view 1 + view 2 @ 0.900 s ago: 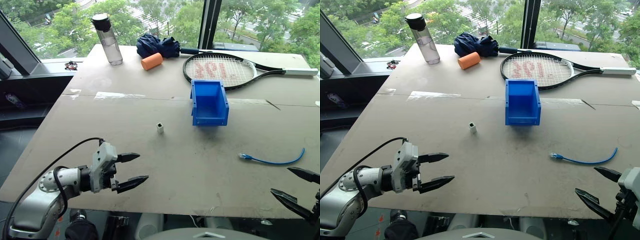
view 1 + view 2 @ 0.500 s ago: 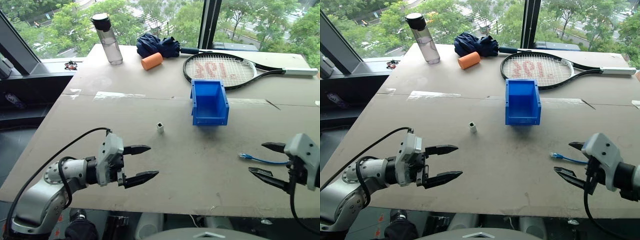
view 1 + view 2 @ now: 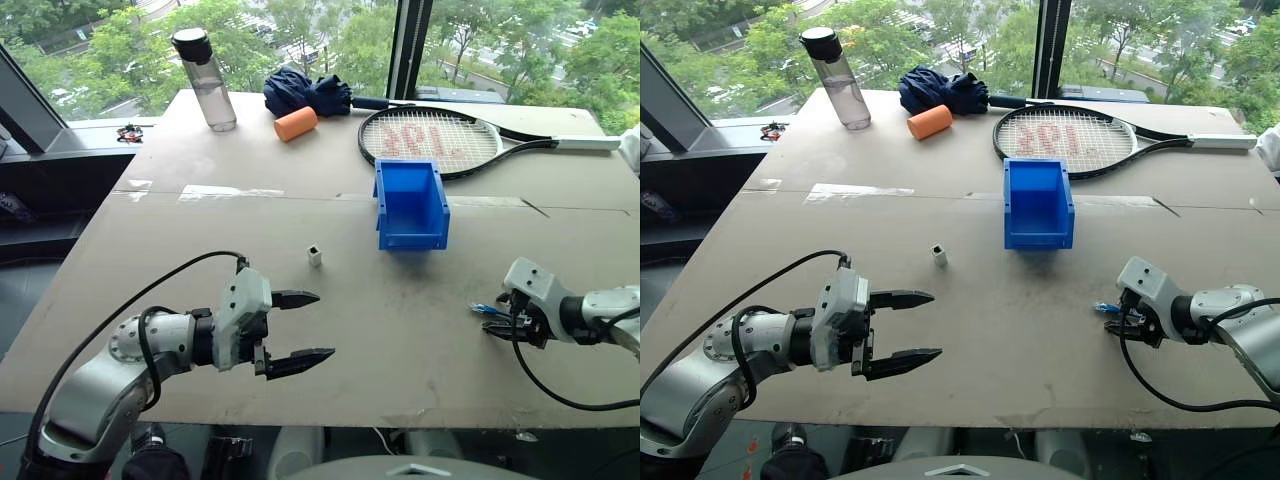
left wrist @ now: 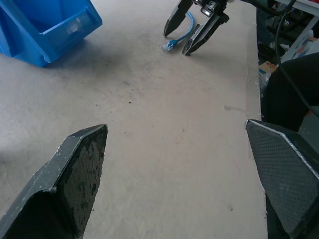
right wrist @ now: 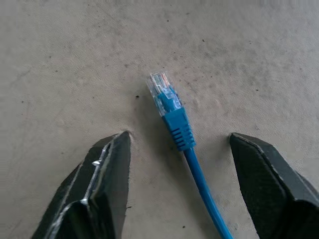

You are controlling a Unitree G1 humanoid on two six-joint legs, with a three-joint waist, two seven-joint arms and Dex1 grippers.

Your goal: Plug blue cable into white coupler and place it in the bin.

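The blue cable (image 5: 174, 119) lies flat on the table at the right, its clear plug (image 3: 482, 309) pointing left. My right gripper (image 5: 178, 135) is lowered over that plug end, open, one finger on each side and neither touching it. The left wrist view looks across the table at the right gripper (image 4: 192, 31) and the cable (image 4: 175, 42). The white coupler (image 3: 315, 256) stands alone mid-table, socket up. My left gripper (image 3: 324, 325) hovers open and empty in front of it, pointing right. The blue bin (image 3: 411, 205) sits behind, right of the coupler, with its low front facing me.
At the back of the table (image 3: 200, 230) are a clear water bottle (image 3: 205, 65), an orange foam cylinder (image 3: 295, 124), a dark blue bundled cloth (image 3: 305, 92) and a racket (image 3: 430, 140). The table's near edge runs just below both grippers.
My right arm has swung in from the lower right corner and come down over the cable's plug end. My left gripper has drifted a little forward and right, still open.
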